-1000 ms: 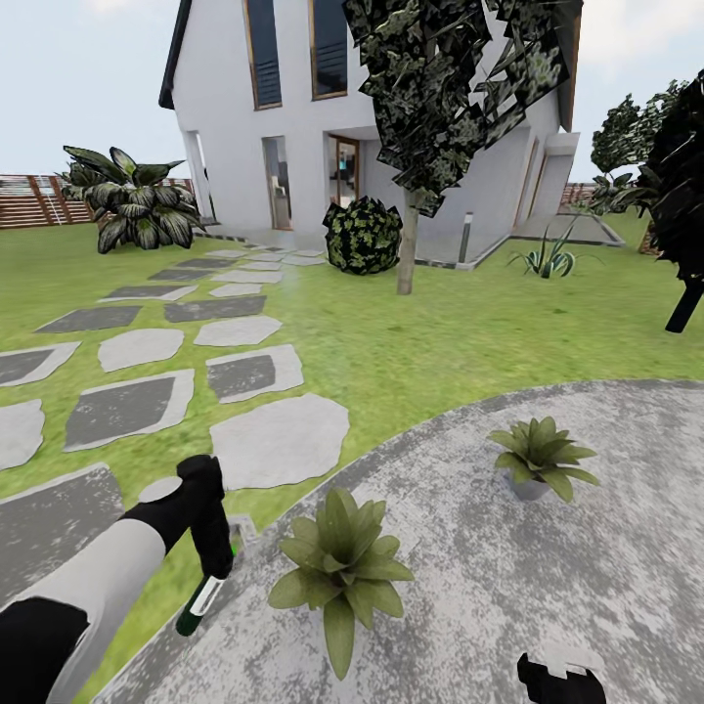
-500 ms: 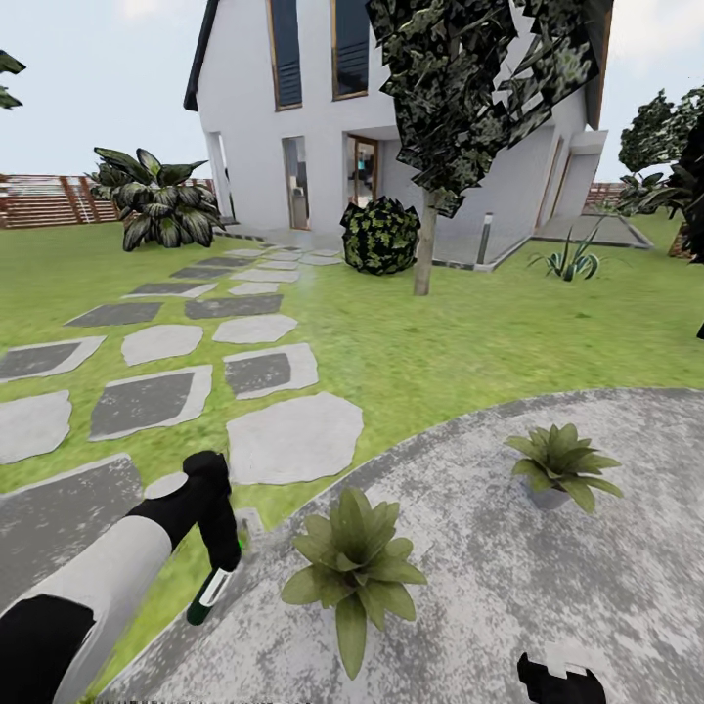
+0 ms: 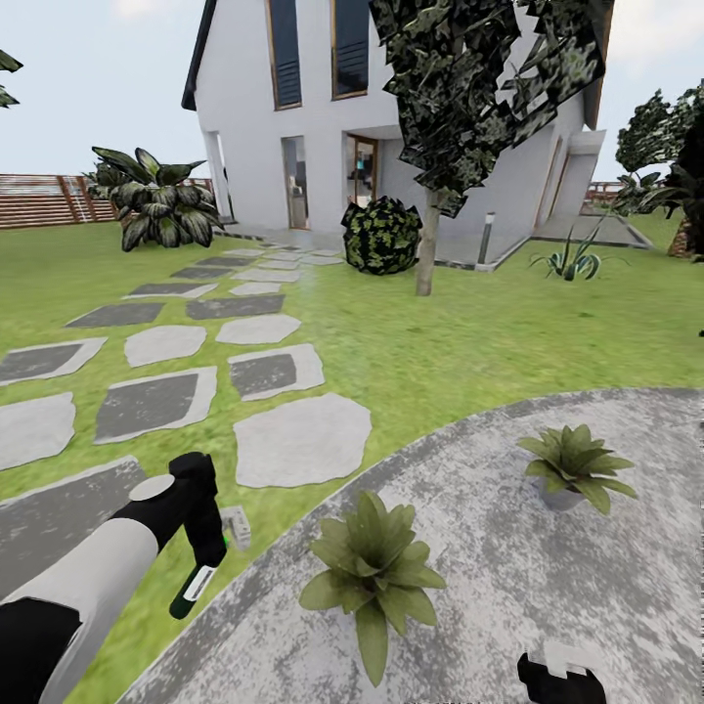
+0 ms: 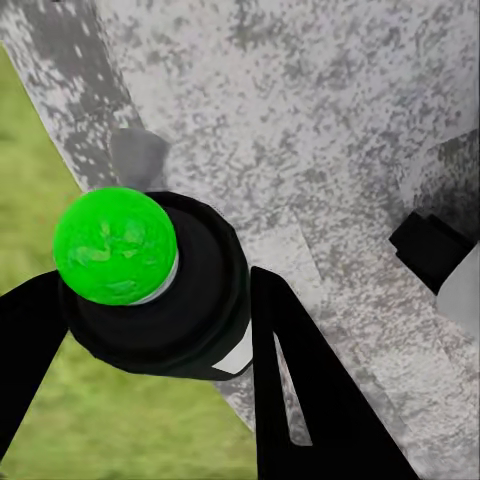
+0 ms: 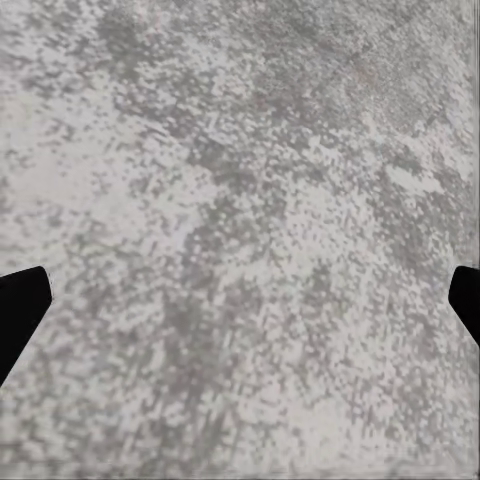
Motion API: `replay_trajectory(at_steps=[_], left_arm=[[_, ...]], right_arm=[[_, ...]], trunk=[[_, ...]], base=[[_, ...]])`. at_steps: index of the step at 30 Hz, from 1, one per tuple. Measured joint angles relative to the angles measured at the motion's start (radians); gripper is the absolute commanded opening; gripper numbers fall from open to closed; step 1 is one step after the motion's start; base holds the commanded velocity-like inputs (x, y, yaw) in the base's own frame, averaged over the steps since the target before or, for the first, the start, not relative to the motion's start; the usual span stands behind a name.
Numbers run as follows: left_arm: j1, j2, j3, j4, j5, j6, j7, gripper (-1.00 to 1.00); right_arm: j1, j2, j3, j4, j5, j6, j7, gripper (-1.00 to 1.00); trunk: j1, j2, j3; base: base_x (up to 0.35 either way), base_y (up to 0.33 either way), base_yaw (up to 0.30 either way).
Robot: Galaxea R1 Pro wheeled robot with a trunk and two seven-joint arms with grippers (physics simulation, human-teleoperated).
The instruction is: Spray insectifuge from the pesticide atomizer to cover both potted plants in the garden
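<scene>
Gripping the pesticide atomizer (image 3: 195,590) in my left pincer (image 3: 207,562), I hold it tilted over the patio (image 3: 508,587) edge, beside the nearer potted plant (image 3: 374,575); my right pincer (image 5: 240,290) hangs spread over paving.

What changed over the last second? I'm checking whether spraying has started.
The view swung left, so everything slid right. The left gripper drew slightly away from the nearer potted plant, still clamping the pesticide atomizer. No spray shows. The right gripper stayed low.
</scene>
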Motion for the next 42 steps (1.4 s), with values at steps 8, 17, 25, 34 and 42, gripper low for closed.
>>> replay_trajectory(at_steps=[8,17,25,34,42], left_arm=[[0.000,-0.020,-0.003,0.001,0.009,0.000,0.001,-1.00],[0.000,-0.083,-0.006,0.001,0.006,-0.001,0.003,-1.00],[-0.015,-0.142,-0.020,-0.003,0.004,-0.005,-0.013,-1.00],[-0.003,-0.138,-0.021,-0.002,-0.095,-0.017,-0.139,-1.00],[0.004,-0.128,-0.019,0.000,-0.098,0.046,0.007,-1.00]], right_arm=[[0.000,-0.001,-0.001,-0.001,-0.001,0.000,-0.002,1.00],[0.000,-0.001,-0.001,-0.001,0.000,0.000,-0.003,1.00],[0.000,-0.006,-0.001,0.000,0.000,0.000,-0.003,1.00],[0.000,-0.008,-0.001,0.000,0.001,-0.001,-0.003,1.00],[0.000,-0.004,-0.001,-0.001,-0.002,0.001,-0.002,1.00]], trunk=[[0.000,0.000,0.000],[0.000,0.000,0.000],[0.000,0.000,0.000],[0.000,0.000,0.000],[0.000,0.000,0.000]], base=[[0.145,0.229,-0.295],[0.028,0.014,-0.245],[0.000,0.000,-0.012],[0.000,0.000,0.000],[0.000,0.000,-0.118]])
